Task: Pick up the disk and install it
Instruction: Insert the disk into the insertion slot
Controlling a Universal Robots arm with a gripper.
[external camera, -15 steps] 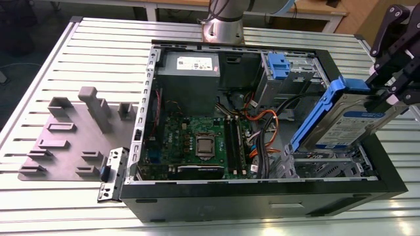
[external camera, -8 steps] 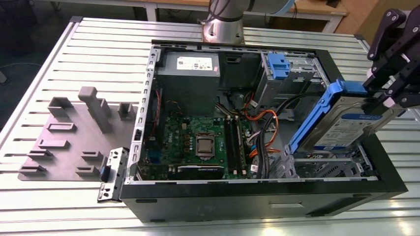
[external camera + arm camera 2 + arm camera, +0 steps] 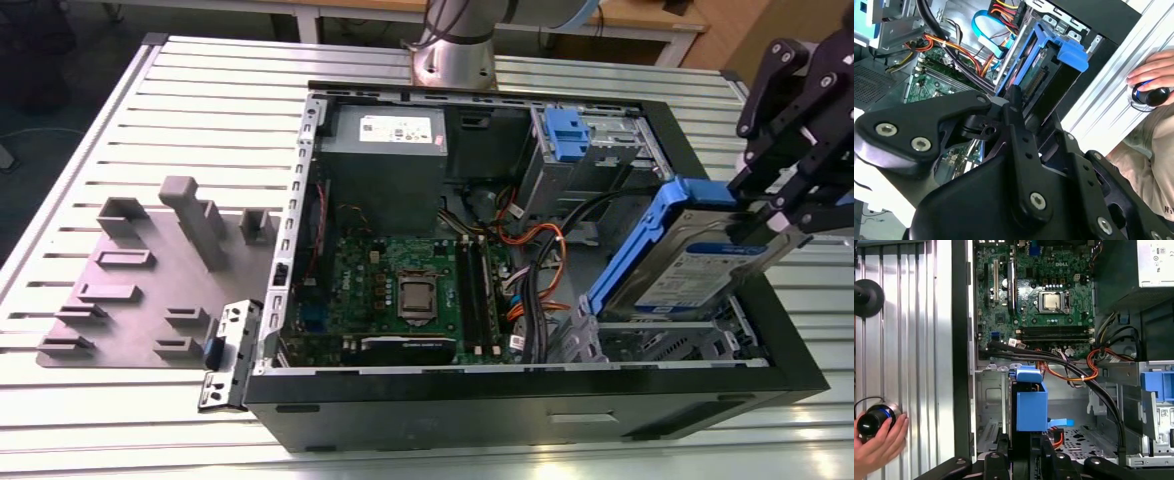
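Blue-framed, the disk (image 3: 683, 262) is already picked up, clamped in the closed jaws and tilted over the open computer case (image 3: 534, 398), not yet seated in a bay.

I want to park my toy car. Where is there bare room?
Bare slats of the table run between the grey fixture plate and the far edge. Inside the case it is crowded: cables by the board, and the gripper holding the disk over the bay.
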